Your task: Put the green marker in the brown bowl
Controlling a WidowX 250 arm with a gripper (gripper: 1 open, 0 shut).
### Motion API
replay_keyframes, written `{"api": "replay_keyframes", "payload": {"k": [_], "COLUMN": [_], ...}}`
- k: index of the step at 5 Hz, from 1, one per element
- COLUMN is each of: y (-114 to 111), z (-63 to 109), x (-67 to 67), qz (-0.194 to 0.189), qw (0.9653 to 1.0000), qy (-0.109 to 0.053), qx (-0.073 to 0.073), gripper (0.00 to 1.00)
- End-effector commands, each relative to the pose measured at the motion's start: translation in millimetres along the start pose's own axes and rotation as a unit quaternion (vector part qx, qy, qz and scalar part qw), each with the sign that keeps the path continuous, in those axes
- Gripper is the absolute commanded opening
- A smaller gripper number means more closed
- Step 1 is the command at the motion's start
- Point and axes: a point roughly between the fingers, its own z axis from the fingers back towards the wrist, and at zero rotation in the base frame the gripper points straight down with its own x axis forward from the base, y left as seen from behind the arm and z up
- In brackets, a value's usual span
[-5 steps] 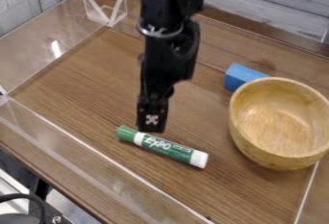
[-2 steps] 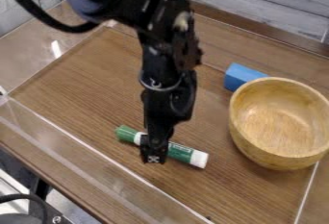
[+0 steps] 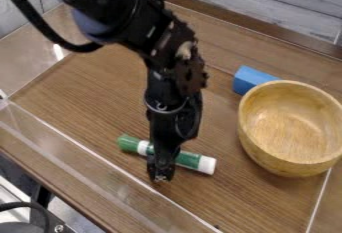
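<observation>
The green marker lies flat on the wooden table near the front, its white barrel partly hidden behind my gripper. My gripper has come straight down over the marker's middle, fingers reaching the table level around the barrel, jaws open. The brown bowl sits upright to the right, a hand's width from the marker, with nothing in it.
A small blue block rests behind the bowl. Clear acrylic walls edge the table at the left and front, with a clear stand at the back left.
The arm has dropped lower and slightly forward, from hovering above the marker to straddling its barrel. The marker has turned slightly, and the bowl has not moved.
</observation>
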Motion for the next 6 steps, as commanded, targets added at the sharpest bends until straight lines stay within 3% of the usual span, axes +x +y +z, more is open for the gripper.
{"api": "replay_keyframes", "payload": {"k": [1,2,3,6], "y": [4.1,4.8,5.1,4.8], "z": [0.7,-0.5,-1.4,3.5], "x": [5.6,5.6,5.2,3.1], "qz": [-0.006,-0.006,-0.007,-0.006], "qw": [0.9998,0.9997,0.9996,0.9994], "qy": [-0.012,-0.015,-0.018,-0.028], "qx": [0.016,0.017,0.020,0.019], "gripper": [1.00,1.00,0.00,0.00]}}
